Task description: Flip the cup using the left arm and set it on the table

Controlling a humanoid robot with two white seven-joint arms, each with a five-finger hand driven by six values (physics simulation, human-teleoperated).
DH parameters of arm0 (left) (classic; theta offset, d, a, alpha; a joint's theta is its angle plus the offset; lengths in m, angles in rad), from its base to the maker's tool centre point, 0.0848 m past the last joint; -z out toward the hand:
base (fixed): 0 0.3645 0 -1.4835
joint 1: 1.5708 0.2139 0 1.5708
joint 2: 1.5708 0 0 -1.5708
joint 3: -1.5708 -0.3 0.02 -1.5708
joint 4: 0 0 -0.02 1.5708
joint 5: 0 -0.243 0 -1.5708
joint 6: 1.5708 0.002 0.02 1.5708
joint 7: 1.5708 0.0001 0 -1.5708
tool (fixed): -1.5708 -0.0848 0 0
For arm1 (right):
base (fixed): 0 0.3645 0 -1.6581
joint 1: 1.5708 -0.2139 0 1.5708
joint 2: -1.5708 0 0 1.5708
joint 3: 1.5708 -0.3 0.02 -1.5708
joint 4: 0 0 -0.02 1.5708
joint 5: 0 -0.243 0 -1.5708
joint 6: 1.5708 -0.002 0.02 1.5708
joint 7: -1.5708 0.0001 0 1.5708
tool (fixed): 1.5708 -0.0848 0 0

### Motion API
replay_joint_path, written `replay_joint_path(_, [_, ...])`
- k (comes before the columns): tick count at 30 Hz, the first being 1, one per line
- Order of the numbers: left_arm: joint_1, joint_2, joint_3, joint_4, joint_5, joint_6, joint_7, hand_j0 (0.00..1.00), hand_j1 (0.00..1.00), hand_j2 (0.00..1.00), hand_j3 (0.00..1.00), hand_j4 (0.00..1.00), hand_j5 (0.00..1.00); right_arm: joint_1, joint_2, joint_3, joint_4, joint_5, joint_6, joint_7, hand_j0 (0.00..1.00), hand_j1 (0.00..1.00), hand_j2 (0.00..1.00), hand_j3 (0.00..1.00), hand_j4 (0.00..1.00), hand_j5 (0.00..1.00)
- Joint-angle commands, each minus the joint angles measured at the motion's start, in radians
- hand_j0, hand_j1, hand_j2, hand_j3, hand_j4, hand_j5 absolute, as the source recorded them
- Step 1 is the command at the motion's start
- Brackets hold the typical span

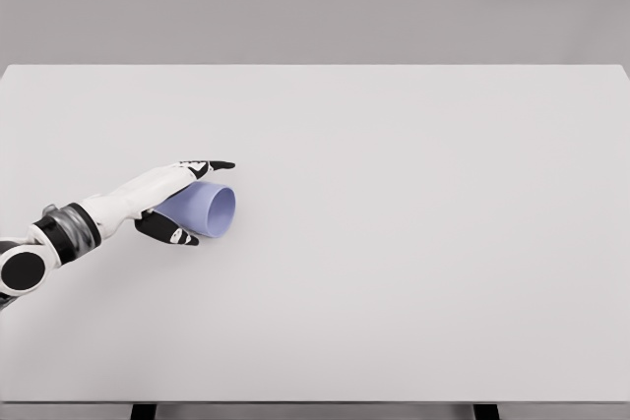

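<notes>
Simulated test scene: bare white table (413, 243)

Left arm reaching in from lower left, left hand (182, 202) extended rightward, fingers still open around the cup

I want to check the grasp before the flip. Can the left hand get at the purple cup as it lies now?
Probably yes: the left hand is already around the purple cup, which lies on its side on the table, fingers above and thumb below. Nothing blocks it.
</notes>
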Motion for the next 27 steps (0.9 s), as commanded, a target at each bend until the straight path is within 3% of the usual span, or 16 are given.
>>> replay_joint_path(1, [0.0,-0.008,-0.003,0.002,0.002,0.004,0.0,1.0,1.0,1.0,1.0,1.0,1.0,0.0,0.0,0.0,0.0,0.0,0.0,0.0,1.0,1.0,1.0,1.0,1.0,1.0])
replay_joint_path(16, [-0.014,-0.018,-0.034,0.007,0.002,0.067,0.0,1.0,1.0,1.0,1.0,1.0,1.0,0.0,0.0,0.0,0.0,0.0,0.0,0.0,1.0,1.0,1.0,1.0,1.0,1.0])
replay_joint_path(22, [-0.014,-0.016,-0.032,-0.004,0.005,0.067,0.0,0.84,0.84,0.84,0.84,0.84,0.84,0.0,0.0,0.0,0.0,0.0,0.0,0.0,1.0,1.0,1.0,1.0,1.0,1.0])
replay_joint_path(27, [-0.015,-0.004,-0.02,-0.029,0.016,0.069,0.002,0.83,0.83,0.83,0.83,0.83,0.83,0.0,0.0,0.0,0.0,0.0,0.0,0.0,1.0,1.0,1.0,1.0,1.0,1.0])
